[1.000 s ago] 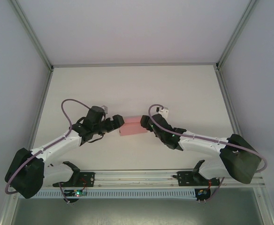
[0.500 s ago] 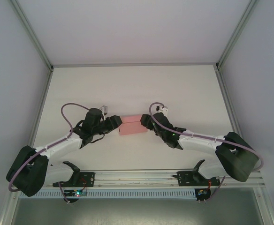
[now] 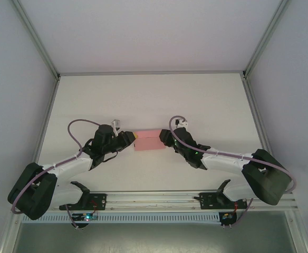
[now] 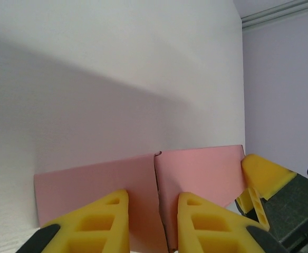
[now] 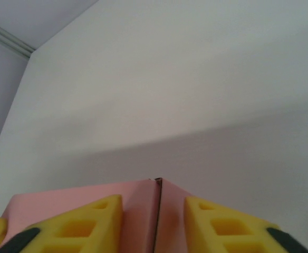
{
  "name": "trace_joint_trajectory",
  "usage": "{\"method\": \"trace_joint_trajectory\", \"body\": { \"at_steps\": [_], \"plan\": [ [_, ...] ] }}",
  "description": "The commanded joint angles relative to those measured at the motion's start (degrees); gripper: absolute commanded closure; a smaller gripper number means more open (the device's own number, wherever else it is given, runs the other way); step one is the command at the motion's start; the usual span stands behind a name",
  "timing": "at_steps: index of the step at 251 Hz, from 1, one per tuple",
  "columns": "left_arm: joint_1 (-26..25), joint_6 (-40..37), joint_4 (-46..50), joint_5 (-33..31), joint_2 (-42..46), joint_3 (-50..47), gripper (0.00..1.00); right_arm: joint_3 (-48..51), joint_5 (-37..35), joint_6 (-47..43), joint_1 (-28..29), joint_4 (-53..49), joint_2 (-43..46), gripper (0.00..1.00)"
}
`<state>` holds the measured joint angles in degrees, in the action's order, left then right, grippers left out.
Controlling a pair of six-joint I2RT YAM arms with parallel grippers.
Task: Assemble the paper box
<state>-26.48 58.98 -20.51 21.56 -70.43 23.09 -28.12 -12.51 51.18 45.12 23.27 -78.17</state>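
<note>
White tabletop (image 3: 154,100) sits inside pale walls, with one pink paper box (image 3: 147,141) on it. The box lies between the two grippers, and each one meets one end of it. What is inside the box cannot be seen.

The left gripper (image 3: 133,137) has its yellow fingers (image 4: 90,224) a little apart, and a pink fold of the box runs down into the gap between them. The right gripper (image 3: 163,138) looks the same, with a pink corner between its two fingers (image 5: 75,226). It is not clear whether either gripper is squeezing the card.
</note>
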Motion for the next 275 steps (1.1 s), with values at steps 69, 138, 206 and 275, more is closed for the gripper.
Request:
{"method": "trace_joint_trajectory", "body": {
  "at_steps": [69,138,206,275],
  "plan": [
    [1.03,-3.21,15.49,-4.56,0.29,-4.89,1.00,13.27,1.35,-14.31,-1.09,-3.32,-3.80,0.99],
    [1.06,-5.70,19.17,-6.18,1.74,-2.57,1.00,10.18,5.37,-16.74,-2.67,-3.69,-1.33,1.00],
    [1.03,-9.76,24.79,-7.36,-0.35,5.07,0.81,0.78,7.86,-16.85,-3.81,-14.23,1.12,0.92],
    [1.03,-12.92,29.33,-7.08,-1.96,11.16,0.56,-7.17,6.41,-17.08,-4.95,-22.19,2.21,0.75]
  ]
}}
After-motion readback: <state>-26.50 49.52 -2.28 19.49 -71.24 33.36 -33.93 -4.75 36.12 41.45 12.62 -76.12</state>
